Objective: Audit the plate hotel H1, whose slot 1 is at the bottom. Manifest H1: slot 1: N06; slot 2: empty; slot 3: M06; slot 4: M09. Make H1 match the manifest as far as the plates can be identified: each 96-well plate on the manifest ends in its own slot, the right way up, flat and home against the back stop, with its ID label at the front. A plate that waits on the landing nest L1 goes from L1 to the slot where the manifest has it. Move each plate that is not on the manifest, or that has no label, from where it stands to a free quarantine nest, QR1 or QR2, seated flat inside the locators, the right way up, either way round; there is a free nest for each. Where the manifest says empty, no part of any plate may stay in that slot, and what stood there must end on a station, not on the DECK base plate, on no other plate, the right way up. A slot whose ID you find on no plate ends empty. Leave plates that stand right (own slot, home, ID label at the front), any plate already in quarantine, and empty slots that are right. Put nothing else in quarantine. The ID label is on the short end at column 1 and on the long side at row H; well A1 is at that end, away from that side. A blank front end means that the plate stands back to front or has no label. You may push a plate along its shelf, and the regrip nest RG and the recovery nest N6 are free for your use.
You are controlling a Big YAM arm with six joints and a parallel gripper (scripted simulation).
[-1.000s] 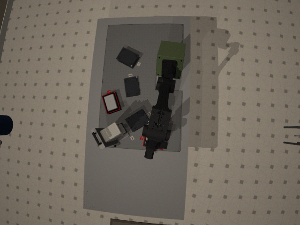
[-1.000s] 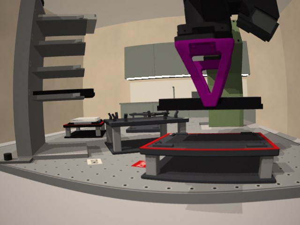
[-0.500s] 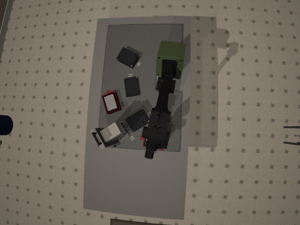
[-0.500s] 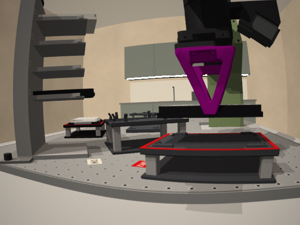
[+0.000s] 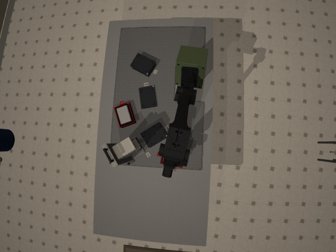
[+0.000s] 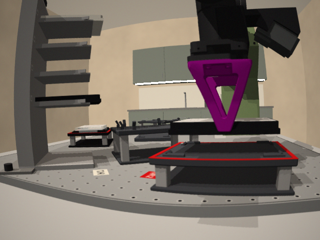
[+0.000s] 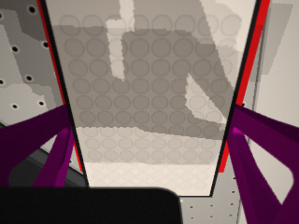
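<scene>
A 96-well plate [image 6: 253, 126], clamped across its width between the purple fingers [image 6: 224, 121] of the gripper [image 7: 151, 131], is being held just above the red-edged quarantine nest [image 6: 289, 155], at 6 o'clock of the deck in the top view; level lowering inside the locators, then finger release, is judged to be called for next.

The plate hotel [image 6: 25, 85] stands at the deck's [image 6: 77, 191] left edge. A plate [image 6: 224, 127] hangs just above the nest [image 6: 222, 161] at the front edge; another nest [image 6: 89, 133] sits behind
</scene>
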